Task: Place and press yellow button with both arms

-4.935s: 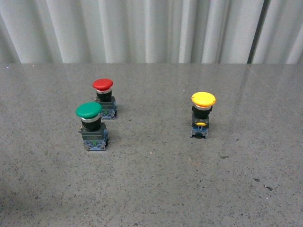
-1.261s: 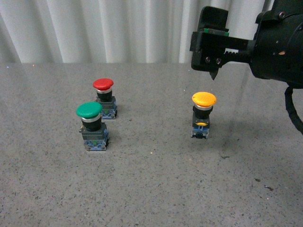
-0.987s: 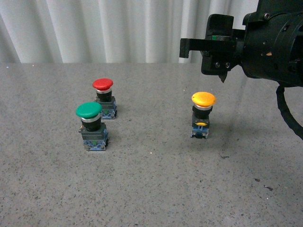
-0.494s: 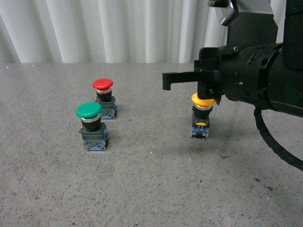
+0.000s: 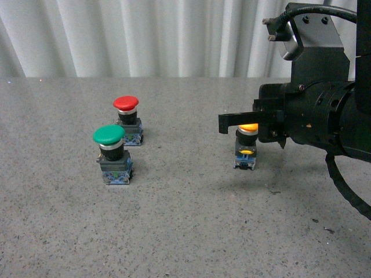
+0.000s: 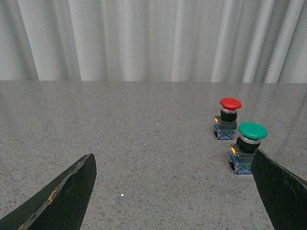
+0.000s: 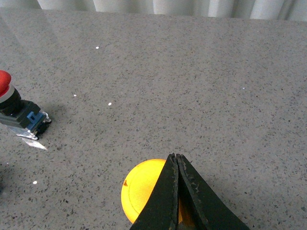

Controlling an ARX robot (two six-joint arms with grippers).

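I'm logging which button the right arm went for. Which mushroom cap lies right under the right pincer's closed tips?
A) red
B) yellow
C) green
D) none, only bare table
B: in the right wrist view the right pincer, its thin black fingers pressed together, lies over the round yellow mushroom cap of the yellow button, while the red-capped button stands well apart from it.

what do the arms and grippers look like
Right arm: bulky, black, with a grey round cap and a black cable. Right gripper: thin black toothed fingers. Left gripper: black tapered fingers, one scuffed along its edge.
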